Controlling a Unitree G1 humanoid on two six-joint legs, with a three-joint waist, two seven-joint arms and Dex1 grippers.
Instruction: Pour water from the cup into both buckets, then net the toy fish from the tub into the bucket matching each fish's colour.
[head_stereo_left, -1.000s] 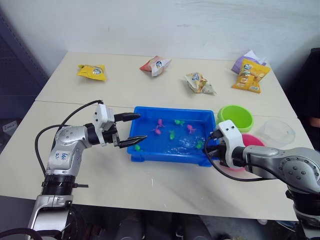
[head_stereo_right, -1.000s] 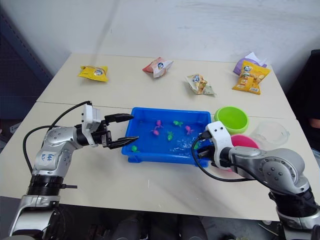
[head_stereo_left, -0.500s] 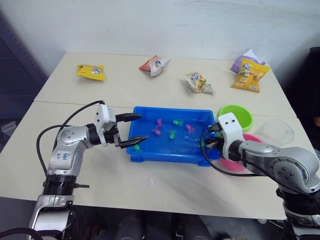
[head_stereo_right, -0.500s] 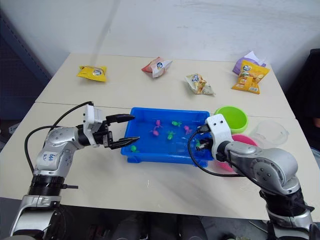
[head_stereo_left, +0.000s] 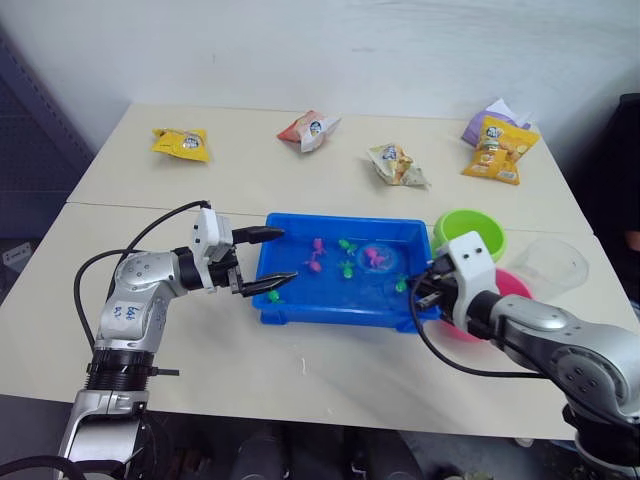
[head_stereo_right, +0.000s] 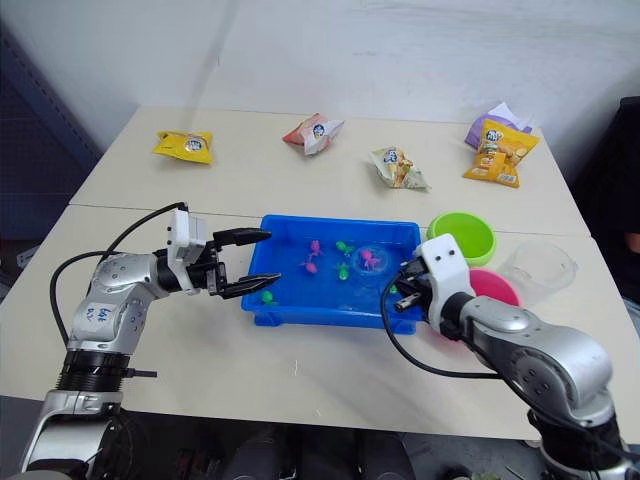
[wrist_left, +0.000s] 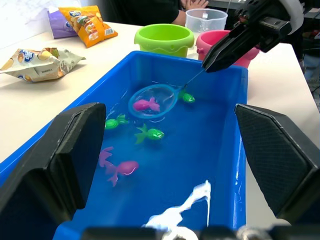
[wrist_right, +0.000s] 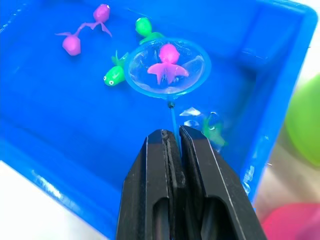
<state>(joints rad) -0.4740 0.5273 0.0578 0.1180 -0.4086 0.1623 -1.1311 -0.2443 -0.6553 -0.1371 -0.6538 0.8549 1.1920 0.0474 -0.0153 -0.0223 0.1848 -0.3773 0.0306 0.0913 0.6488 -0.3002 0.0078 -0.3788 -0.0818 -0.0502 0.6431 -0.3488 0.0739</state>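
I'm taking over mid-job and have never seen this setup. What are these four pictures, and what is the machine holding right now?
It is a two-armed humanoid robot standing at a table. The two wide pictures come from cameras on its head, looking down over its arms; the two close-ups come from a camera on each wrist.

On the table lies a blue tub of water with small pink and green toy fish. Beside it stand a green bucket, a pink bucket and a clear cup. Snack bags lie along the far side.

The right pincer is shut on the thin handle of a small net, and a pink fish lies inside the hoop. The left pincer is open, at the tub's left end.
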